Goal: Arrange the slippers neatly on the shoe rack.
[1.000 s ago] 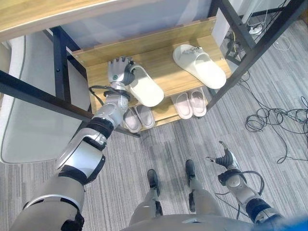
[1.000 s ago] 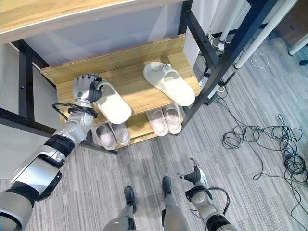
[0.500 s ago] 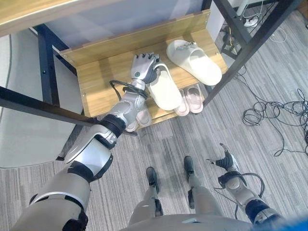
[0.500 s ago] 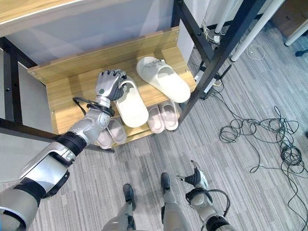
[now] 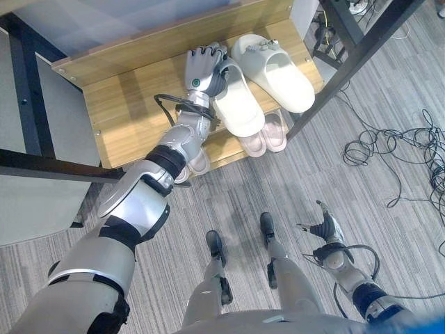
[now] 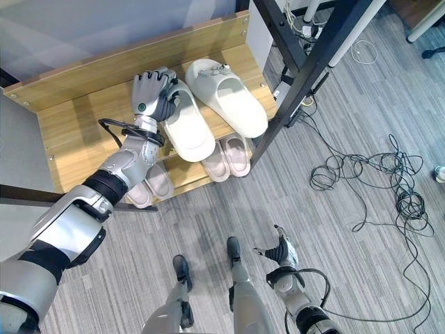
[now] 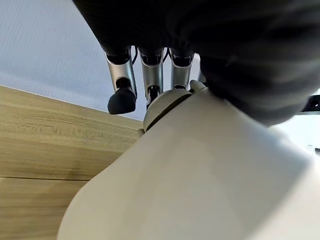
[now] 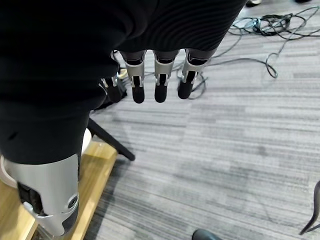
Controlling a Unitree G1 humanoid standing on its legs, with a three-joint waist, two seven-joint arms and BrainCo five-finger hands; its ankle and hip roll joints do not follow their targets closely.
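- Two cream slippers on the shoe rack (image 5: 125, 122), upper centre: one (image 5: 240, 111) clasped in the curled left hand (image 5: 203, 69), brought beside its mate (image 5: 274, 73) for pairing.
- Lower right: right hand (image 5: 325, 229) idle, loosely open, empty.

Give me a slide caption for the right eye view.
Left hand grips a cream slipper beside its mate on the shoe rack.

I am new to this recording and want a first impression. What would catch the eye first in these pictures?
First, the left hand with its fingers curled on a cream slipper, holding it on the upper wooden shelf right beside the second cream slipper. Two pairs of small pinkish slippers sit on the lower shelf beneath. The right hand hangs open above the grey carpet.
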